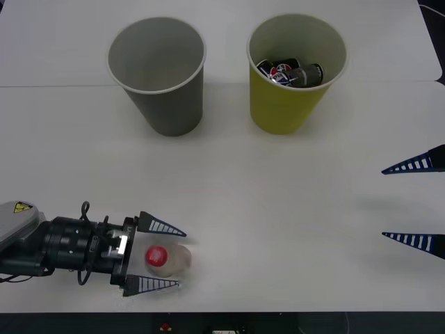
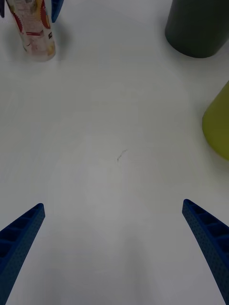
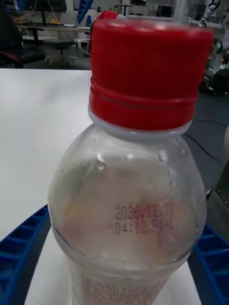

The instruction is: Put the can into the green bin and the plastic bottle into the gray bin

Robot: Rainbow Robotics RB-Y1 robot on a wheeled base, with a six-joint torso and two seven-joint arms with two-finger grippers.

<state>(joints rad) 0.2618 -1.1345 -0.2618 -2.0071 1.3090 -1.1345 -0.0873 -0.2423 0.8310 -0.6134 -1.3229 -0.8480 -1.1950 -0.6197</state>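
Observation:
The plastic bottle (image 1: 161,257), clear with a red cap, stands upright near the table's front left. My left gripper (image 1: 181,257) reaches in from the left, and its blue fingers (image 3: 24,248) stand open on both sides of the bottle (image 3: 124,200). The gray bin (image 1: 156,73) stands at the back left, showing a bare inside. To its right is the green bin (image 1: 295,76), with dark cans (image 1: 292,73) lying in it. My right gripper (image 1: 384,202) hangs open at the right edge, holding nothing. The right wrist view shows the bottle (image 2: 36,28) far off.
The white table (image 1: 278,209) stretches bare between the two arms and the bins. A table seam runs across behind the bins. In the right wrist view the gray bin (image 2: 198,28) and green bin (image 2: 219,124) stand off to one side.

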